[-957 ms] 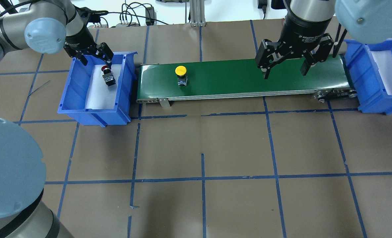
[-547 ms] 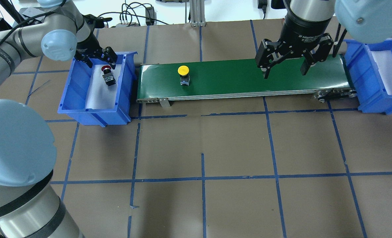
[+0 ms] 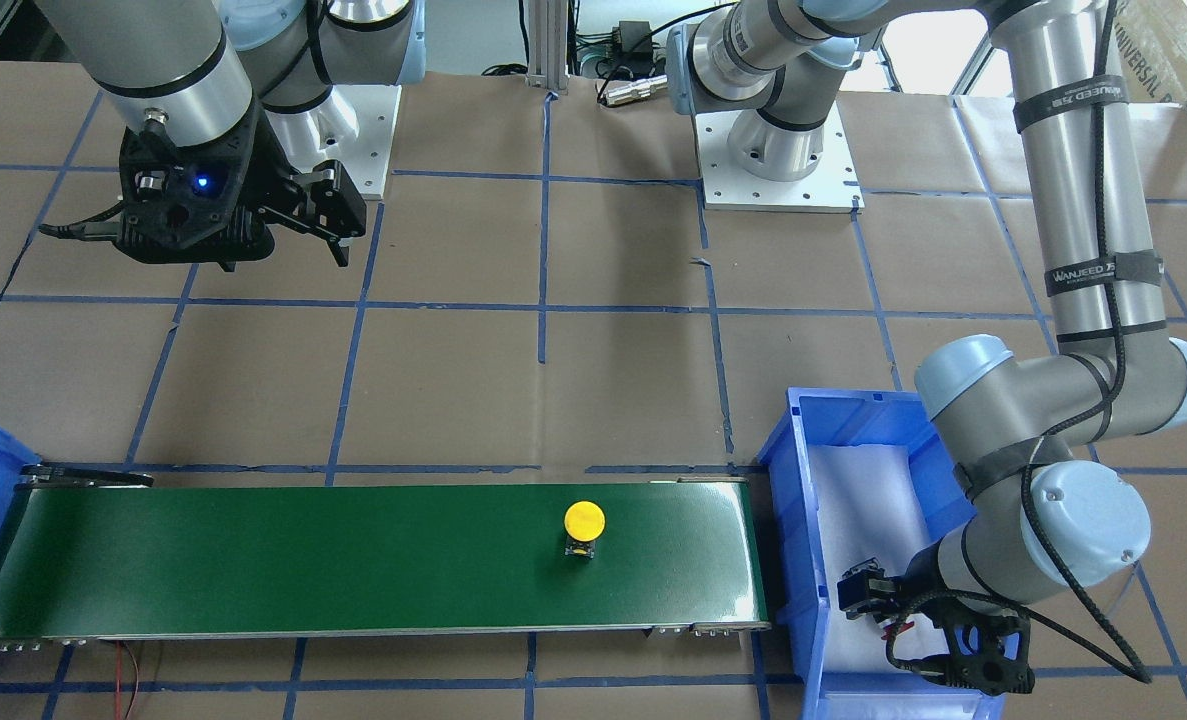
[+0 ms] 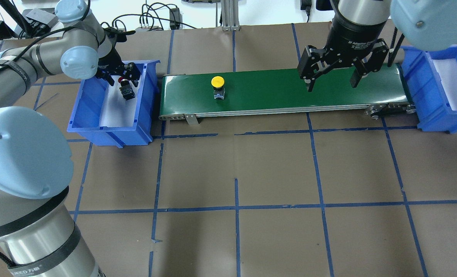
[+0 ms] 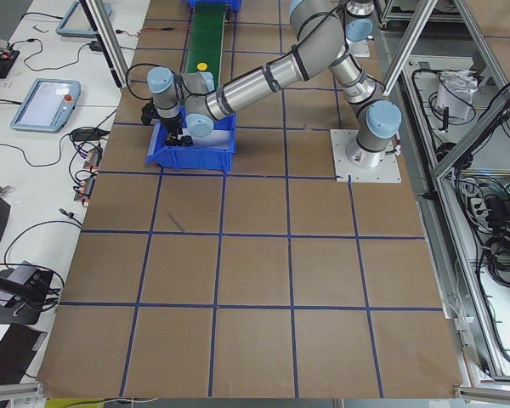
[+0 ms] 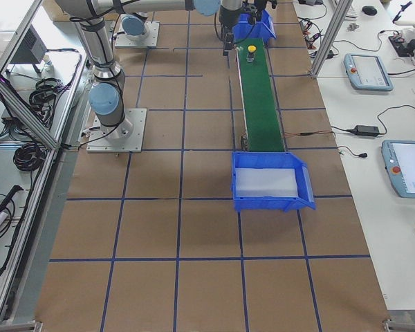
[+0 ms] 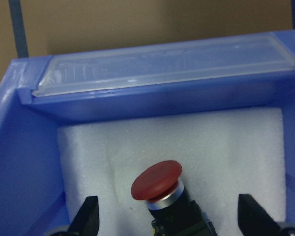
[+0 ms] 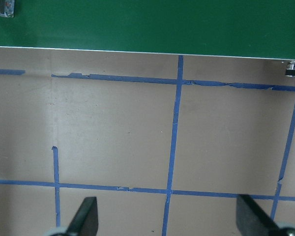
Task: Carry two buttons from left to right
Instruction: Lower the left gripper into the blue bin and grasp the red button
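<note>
The yellow button (image 4: 217, 82) stands upright on the green conveyor belt (image 4: 282, 90), toward its left end; it also shows in the front view (image 3: 584, 521). The red button (image 4: 126, 87) lies tilted on white foam in the left blue bin (image 4: 111, 132). My left gripper (image 4: 122, 78) is low inside that bin, open. In the left wrist view its fingers (image 7: 87, 217) stand wide on either side of the red cap (image 7: 156, 180) without touching it. My right gripper (image 4: 332, 87) hangs open and empty above the table in front of the belt.
A second blue bin (image 4: 430, 111) with white foam stands at the belt's right end. The belt's metal frame and rollers (image 4: 390, 109) run along its front edge. Brown paper with blue tape lines covers the table (image 4: 236, 173). Cables lie at the far edge.
The yellow button has ridden a little to the right on the belt. My left arm has swung in and lowered its gripper around the red button. The right arm has not moved.
</note>
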`<state>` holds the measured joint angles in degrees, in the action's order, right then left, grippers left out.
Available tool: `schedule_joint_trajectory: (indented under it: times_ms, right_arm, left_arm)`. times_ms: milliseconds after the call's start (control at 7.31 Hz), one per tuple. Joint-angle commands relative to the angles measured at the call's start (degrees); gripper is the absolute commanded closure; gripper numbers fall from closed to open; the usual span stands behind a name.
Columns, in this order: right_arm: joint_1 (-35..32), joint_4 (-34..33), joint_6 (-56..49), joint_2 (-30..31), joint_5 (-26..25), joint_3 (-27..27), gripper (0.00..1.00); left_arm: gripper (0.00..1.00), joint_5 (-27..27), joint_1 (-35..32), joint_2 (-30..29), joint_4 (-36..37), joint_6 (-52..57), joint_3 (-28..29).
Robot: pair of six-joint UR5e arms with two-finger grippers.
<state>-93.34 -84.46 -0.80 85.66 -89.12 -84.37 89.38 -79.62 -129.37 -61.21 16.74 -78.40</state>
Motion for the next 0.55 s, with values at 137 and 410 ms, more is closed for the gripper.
schedule_joint_trajectory:
  times_ms: [137,410]
  right_arm:
    - [0.0,0.0,0.0,0.03,0.0,0.0,0.0]
    - [0.0,0.0,0.01,-0.06,0.0,0.0,0.0]
  left_arm:
    - [0.69,0.18,-0.1,0.52,-0.05,0.31,-0.26]
    - [0.8,0.36,-0.28,1.39,-1.45,0.39,0.78]
